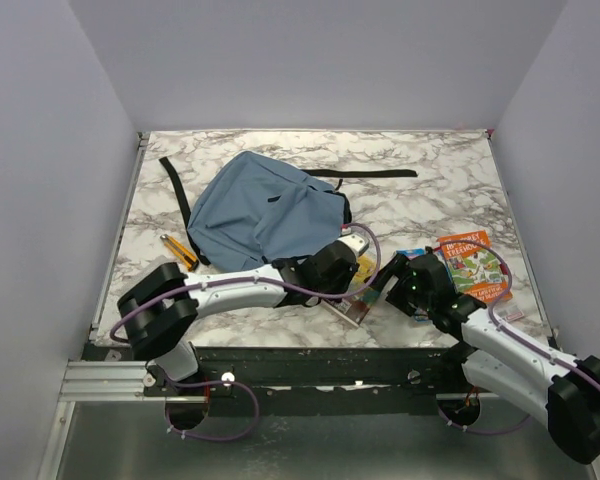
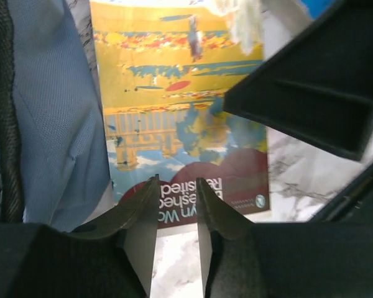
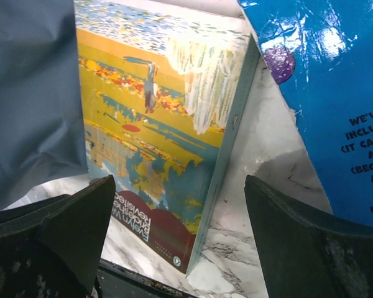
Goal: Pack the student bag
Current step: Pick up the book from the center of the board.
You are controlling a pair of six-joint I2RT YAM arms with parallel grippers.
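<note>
Left end effector (image 2: pixel 176 202) hangs with its jaws drawn near together, a narrow gap between them and nothing clamped in it, the tips over the near edge of a yellow paperback (image 2: pixel 180 112). Right end effector (image 3: pixel 177 236) stands wide open and empty on the other side of the same book, one finger toward the bag and one toward a glossy blue book (image 3: pixel 323 93). The student bag (image 1: pixel 260 215) lies slumped on the marbled surface (image 1: pixel 430 190), left of centre and beyond both arms, its near right edge just beside the paperback. It looks like soft, limp cloth. It should be light while it holds little, but it will fold, sag and slide rather than keep its shape, and a pinch on loose fabric would likely lift only a wrinkle. The firmer places to hold are probably the dark zip trim (image 2: pixel 3 124) along its edge or a black strap (image 1: pixel 375 173). The strap trails out flat behind the bag, well apart from either arm. One arm will likely have to hold the mouth open while the other feeds a book in. Whether the zip is open cannot be told from these views. The paperback is stiff and thin, and best taken by an edge. An orange book (image 1: pixel 472 265) waits to the right.
</note>
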